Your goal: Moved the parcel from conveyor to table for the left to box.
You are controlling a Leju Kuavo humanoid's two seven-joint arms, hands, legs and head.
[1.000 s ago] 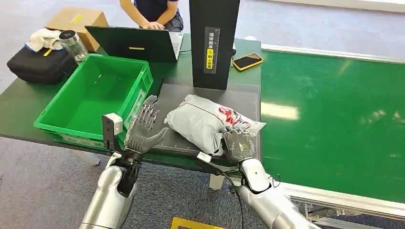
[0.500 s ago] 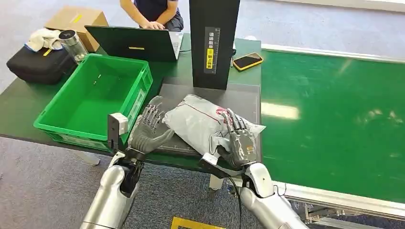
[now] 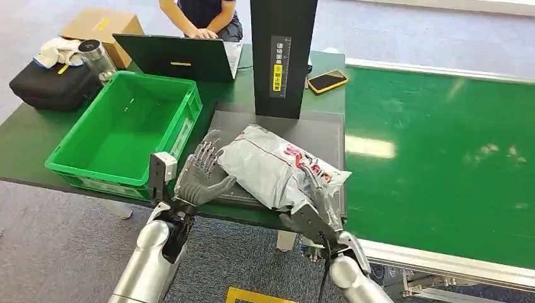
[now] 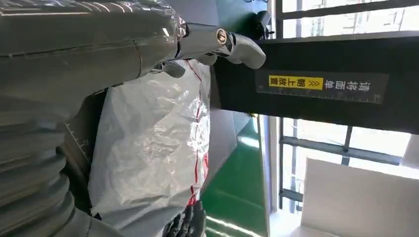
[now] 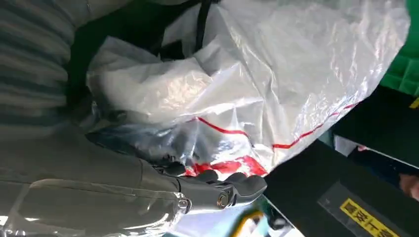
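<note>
The parcel (image 3: 274, 167), a grey plastic bag with red print, lies on the dark mat (image 3: 328, 136) on the table, just left of the conveyor belt (image 3: 441, 158). My left hand (image 3: 200, 177) is at the parcel's left end, fingers spread, with the palm facing the bag. My right hand (image 3: 315, 211) is low at the table's near edge, by the parcel's near right corner, fingers apart and holding nothing. The left wrist view shows the parcel (image 4: 148, 148) close ahead of my left hand (image 4: 74, 49). The right wrist view shows the crinkled parcel (image 5: 247, 89) just beyond my right hand (image 5: 99, 187).
A green crate (image 3: 126, 126) stands left of the mat, close to my left hand. A black upright stand (image 3: 282, 57) rises behind the parcel. A laptop (image 3: 176, 57), a phone (image 3: 327, 80), a black bag (image 3: 50, 85) and a cardboard box (image 3: 101, 25) lie farther back, with a person at the laptop.
My right hand let go of the parcel and drew back toward the table's near edge. My left hand moved right, closer to the parcel's left end.
</note>
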